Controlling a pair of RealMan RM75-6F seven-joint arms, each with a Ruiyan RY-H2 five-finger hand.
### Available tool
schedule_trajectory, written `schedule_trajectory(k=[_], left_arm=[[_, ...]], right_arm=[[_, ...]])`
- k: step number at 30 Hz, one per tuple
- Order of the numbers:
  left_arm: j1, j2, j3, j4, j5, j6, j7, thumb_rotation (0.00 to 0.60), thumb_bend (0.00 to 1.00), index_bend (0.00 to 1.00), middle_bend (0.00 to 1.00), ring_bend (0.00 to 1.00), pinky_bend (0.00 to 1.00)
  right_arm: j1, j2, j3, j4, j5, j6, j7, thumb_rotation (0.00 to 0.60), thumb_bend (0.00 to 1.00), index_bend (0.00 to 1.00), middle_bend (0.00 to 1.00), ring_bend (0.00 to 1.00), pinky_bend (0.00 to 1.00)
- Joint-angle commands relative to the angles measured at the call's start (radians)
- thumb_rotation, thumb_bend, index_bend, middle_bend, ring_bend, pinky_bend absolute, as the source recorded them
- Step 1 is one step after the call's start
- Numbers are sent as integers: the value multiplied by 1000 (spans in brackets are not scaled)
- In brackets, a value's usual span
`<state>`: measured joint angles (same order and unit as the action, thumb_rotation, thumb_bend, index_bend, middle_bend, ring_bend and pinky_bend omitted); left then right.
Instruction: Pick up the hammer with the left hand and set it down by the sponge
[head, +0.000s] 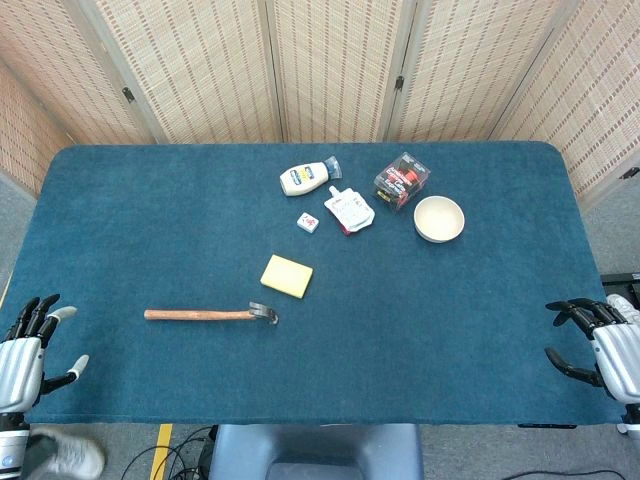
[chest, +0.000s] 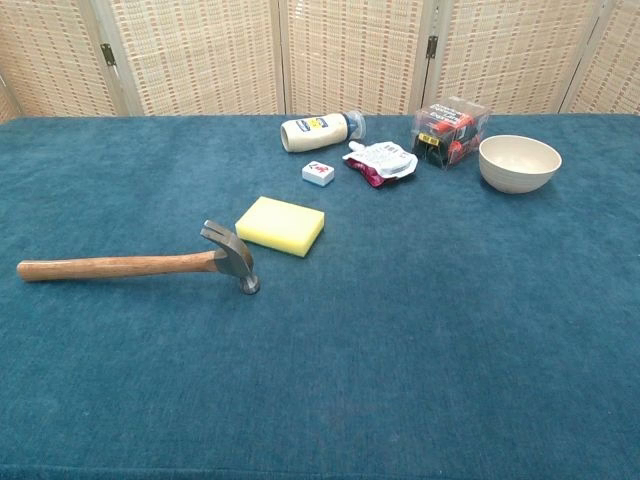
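The wooden-handled steel claw hammer (head: 210, 314) lies at seven o'clock of the yellow rectangular sponge (head: 286, 276). Left hand (head: 28, 350), fingers apart and empty, should wrap the handle's middle, keeping it level.

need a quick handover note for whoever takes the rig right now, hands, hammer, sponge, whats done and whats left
Left hand: open, holding nothing, at the near left table edge, apart from the hammer.
Right hand: open, holding nothing, at the near right edge.
Hammer: lying flat on the blue table, wooden handle pointing to the robot's left, metal head close to the sponge's near corner, not touching it as far as the chest view shows.
Sponge: yellow, flat, just behind the hammer head.
Done: nothing visible; the hammer is not gripped.
Left: reach with the left hand, grip the handle, lift, set it down by the sponge.
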<state>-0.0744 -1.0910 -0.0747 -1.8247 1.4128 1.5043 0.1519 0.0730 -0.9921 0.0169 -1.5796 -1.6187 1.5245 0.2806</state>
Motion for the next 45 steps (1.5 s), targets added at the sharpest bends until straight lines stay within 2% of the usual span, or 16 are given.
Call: schedule_trajectory(k=[1,11,18,25,35,40,45], left_arm=[[-1,-1,0,2,-2,-2,0,600,274,268,138,64,256],[-9,-5,-1,7,-5,-16,2,600,274,268,138,64,256],[-55,-2,-11,9,20,-66,11,600,274,268,138,64,256],[-153,-14,-34,18,26,-190,20,600,274,271,195,64,256],[-308,-99,-63,79,-83,-409,89,600,276,256,199,64,255],[-363,-158,-73,111,-154,-483,104,600,276,246,199,64,254],[-419,-213,-77,146,-244,-542,175,600,276,229,198,64,253]], right_arm=[[1,0,0,0,0,-1,-1,600,172,312,464,268,269],[1,6,3,0,-1,7,7,600,172,312,464,268,269],[3,5,3,4,-5,6,12,600,172,312,464,269,268],[2,9,4,1,-8,13,13,600,172,312,464,268,268],[-8,11,1,3,-1,19,16,600,172,312,464,268,268],[-7,10,1,5,1,16,17,600,171,312,464,268,268],[-6,10,1,5,2,14,17,600,172,312,464,269,269]])
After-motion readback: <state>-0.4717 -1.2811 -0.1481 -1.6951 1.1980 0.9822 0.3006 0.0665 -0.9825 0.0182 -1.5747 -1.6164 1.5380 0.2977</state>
